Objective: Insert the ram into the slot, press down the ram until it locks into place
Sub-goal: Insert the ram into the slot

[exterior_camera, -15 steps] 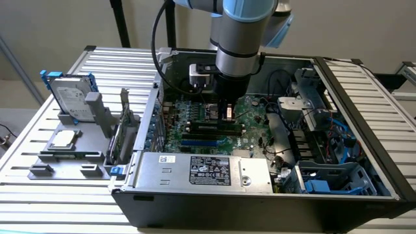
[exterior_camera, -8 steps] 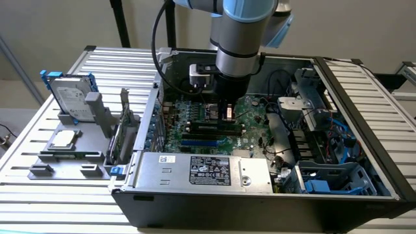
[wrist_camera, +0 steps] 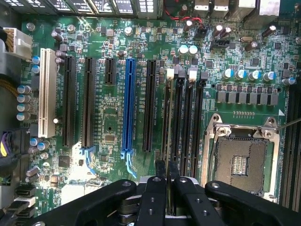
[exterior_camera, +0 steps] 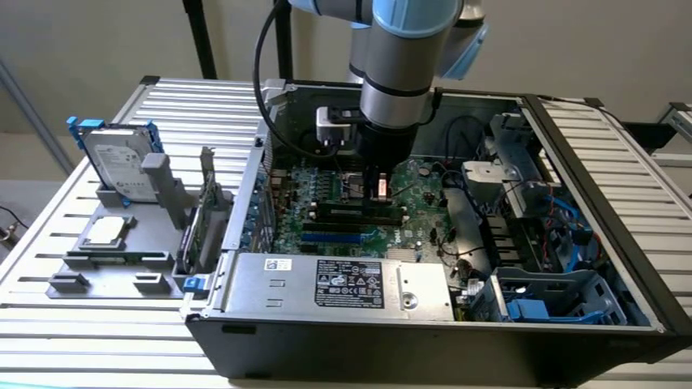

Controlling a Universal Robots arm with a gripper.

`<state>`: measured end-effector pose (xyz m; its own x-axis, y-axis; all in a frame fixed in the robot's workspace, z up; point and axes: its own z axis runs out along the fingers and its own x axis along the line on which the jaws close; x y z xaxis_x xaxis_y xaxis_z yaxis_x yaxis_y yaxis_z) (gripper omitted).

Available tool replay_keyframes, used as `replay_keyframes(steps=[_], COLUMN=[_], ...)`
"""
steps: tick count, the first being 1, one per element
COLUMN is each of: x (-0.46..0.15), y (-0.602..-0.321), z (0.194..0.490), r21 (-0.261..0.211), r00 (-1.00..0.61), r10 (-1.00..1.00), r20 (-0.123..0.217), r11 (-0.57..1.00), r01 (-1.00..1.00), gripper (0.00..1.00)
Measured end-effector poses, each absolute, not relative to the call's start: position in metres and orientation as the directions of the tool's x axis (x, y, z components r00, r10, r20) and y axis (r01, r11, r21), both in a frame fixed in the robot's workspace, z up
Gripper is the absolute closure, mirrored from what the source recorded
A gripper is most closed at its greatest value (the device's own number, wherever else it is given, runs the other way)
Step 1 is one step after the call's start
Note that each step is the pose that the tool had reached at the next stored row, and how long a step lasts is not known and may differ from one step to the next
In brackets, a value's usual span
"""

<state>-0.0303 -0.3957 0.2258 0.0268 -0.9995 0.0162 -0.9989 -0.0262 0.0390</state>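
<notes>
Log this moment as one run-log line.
gripper: fingers shut on ram, held edge-on | position: at memory slots, beside CPU socket | ram locked: cannot tell

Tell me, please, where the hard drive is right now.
The hard drive stands upright in the grey holder on the exterior view's left, outside the open computer case, near the silver processor.

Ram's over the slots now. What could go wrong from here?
1. Misalignment: the ram, seemingly held edge-on in the gripper, sits over four tightly packed memory slots. A small offset could land it on a slot wall or in the neighbouring slot.
2. Latches: it is unclear whether the white latches are open. If they are closed, pressing may not seat it.
3. The open CPU socket lies right beside the slots, and a slip could strike it.
</notes>
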Motion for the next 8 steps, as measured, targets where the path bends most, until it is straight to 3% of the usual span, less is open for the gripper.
replay_keyframes(steps=[8], x=[-0.0305], y=[-0.3957], z=[0.2254], r21=[0.039], r00=[0.027], r10=[-1.0], r20=[0.016], r11=[-0.026], r01=[-0.999], gripper=[0.87])
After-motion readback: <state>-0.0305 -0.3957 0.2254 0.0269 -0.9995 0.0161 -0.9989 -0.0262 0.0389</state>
